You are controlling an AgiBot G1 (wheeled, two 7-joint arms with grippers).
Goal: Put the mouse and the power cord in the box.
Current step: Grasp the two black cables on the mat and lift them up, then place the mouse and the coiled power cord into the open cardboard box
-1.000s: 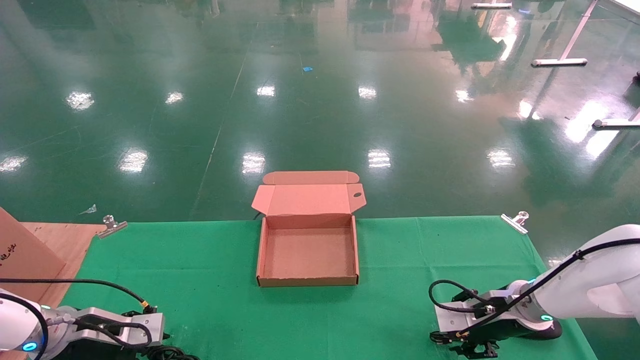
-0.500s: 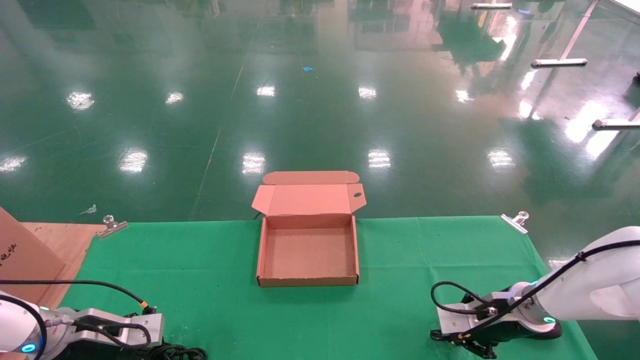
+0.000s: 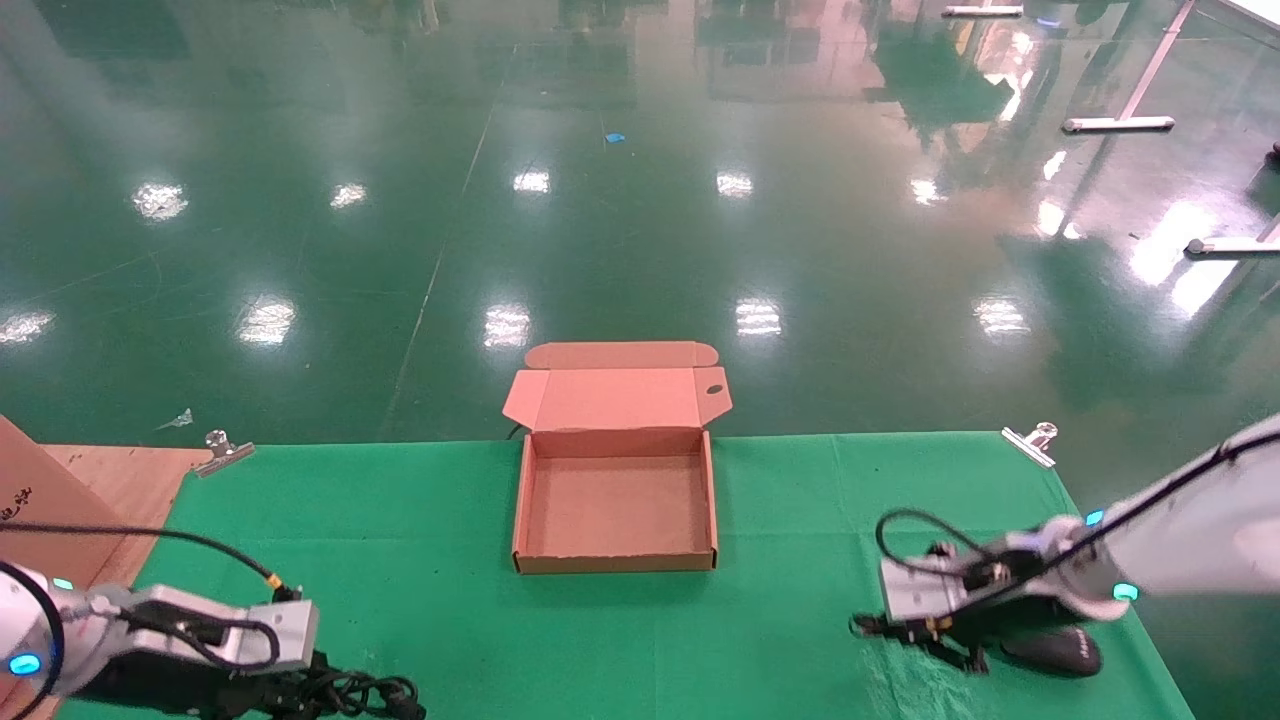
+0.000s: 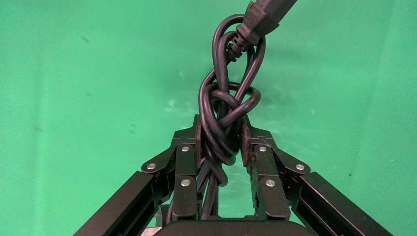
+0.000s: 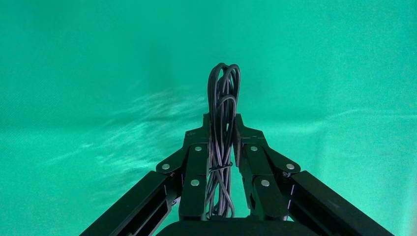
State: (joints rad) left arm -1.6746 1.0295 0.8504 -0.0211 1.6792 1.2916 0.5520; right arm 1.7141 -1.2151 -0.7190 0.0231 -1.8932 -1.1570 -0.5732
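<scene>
Power cord (image 4: 223, 118) within left gripper (image 4: 220, 147)

The box (image 3: 615, 505) lies between power cord (image 3: 350, 692) and mouse (image 3: 1055, 650).

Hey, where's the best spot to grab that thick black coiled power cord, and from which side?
Grip the coiled black power cord across its knotted middle, coming from above. The strands bunch tightest there, so both pads catch the whole bundle, and the plug hangs free beyond. The left tool is clamped there now.
</scene>
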